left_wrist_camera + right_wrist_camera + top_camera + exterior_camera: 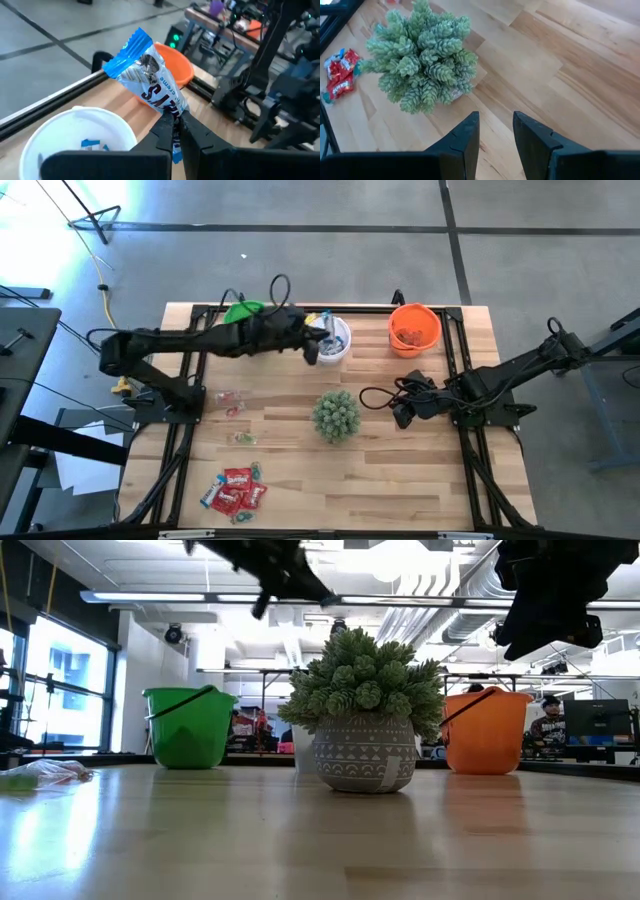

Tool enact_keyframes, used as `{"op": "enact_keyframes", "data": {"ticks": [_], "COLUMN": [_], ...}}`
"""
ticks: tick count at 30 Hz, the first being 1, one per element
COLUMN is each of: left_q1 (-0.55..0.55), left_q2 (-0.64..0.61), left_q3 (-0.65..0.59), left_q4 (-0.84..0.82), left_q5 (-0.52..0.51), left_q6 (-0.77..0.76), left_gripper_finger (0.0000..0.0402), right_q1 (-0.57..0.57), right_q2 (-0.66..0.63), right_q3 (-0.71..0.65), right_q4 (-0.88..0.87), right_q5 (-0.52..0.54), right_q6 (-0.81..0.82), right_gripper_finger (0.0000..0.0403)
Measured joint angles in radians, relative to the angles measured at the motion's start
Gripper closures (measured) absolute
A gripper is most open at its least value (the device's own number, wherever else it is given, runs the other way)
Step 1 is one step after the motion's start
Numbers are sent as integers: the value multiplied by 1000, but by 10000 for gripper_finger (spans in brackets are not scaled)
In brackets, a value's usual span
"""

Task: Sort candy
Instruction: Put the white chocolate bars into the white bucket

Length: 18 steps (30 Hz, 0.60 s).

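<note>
High view: we see the left gripper (318,340) above the white cup (334,340). Left wrist view: it pinches a blue-and-white candy (148,82) by one end; release off-centre could miss. Right wrist view: right gripper (496,131) parted, empty.

White cup (302,752) mostly hidden behind plant (365,690); arms cut off above

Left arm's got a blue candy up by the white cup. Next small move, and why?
Probably open the left gripper: it pinches a blue-and-white candy above the white cup, which already holds similar wrappers. If not centred over the cup, nudge first.
</note>
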Motion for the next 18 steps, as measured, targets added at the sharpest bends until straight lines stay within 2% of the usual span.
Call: {"op": "enact_keyframes", "data": {"ticks": [3, 7, 13, 18], "left_q1": [47, 89, 110, 111], "left_q2": [70, 161, 239, 252], "left_q3": [14, 41, 96, 125], "left_q4": [15, 10, -20, -70], "left_q5": [58, 59, 48, 44], "left_q6": [27, 74, 258, 290], "left_gripper_finger": [401, 396, 358, 326], "right_q1": [0, -2, -3, -22], "right_q2": [0, 0, 0, 0], "right_q3": [0, 0, 0, 0], "right_q4": [0, 0, 0, -2], "right_q5": [23, 26, 26, 26], "right_q6": [0, 0, 0, -5], "right_gripper_finger": [289, 289, 289, 289]}}
